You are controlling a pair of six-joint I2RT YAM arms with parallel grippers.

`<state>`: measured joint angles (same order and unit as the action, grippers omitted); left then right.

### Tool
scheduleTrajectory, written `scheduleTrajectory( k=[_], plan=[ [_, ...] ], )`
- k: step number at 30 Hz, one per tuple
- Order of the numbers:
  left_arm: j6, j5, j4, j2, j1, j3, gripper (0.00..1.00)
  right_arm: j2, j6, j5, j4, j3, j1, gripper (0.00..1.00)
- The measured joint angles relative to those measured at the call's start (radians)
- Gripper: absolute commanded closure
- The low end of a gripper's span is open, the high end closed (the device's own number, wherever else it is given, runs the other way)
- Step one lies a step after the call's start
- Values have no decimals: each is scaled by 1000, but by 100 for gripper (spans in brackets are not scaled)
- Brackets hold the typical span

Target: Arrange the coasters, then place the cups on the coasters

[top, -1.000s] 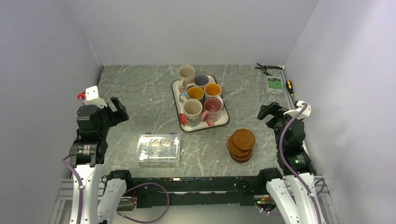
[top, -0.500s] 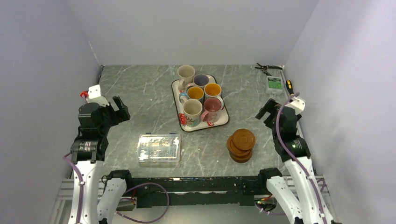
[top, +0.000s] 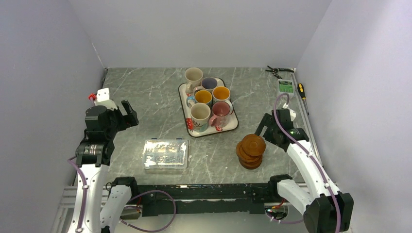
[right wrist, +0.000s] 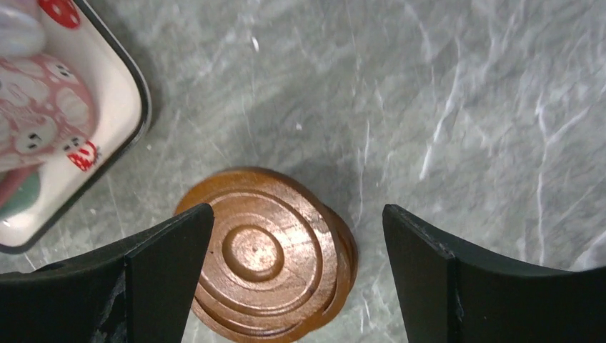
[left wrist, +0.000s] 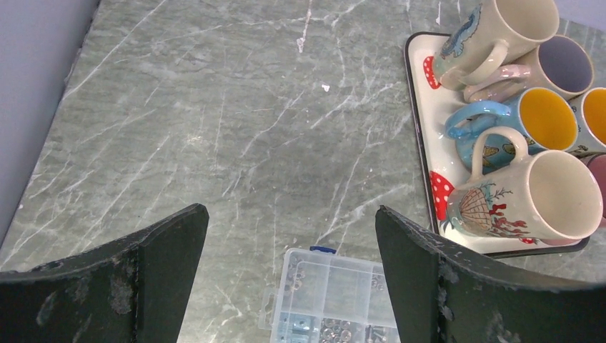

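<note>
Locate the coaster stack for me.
Top view: the coaster stack sits right of centre, just nearer than the tray, beneath the open right gripper.

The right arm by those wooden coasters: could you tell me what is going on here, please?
The right gripper hangs over the stack of coasters with its jaws open, holding nothing. No coaster is laid out yet. All six cups sit together on the tray. The left gripper is open too, over the table near the plastic box.
</note>
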<state>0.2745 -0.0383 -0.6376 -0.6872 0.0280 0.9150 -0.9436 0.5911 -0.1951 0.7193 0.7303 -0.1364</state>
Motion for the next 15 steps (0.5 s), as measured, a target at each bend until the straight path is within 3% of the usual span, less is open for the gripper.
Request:
scheduleTrajectory(
  k=[15],
  plan=[
    [0,16,5,-37,-19,-1,6,88,98,185,19,-148,2,28]
  ],
)
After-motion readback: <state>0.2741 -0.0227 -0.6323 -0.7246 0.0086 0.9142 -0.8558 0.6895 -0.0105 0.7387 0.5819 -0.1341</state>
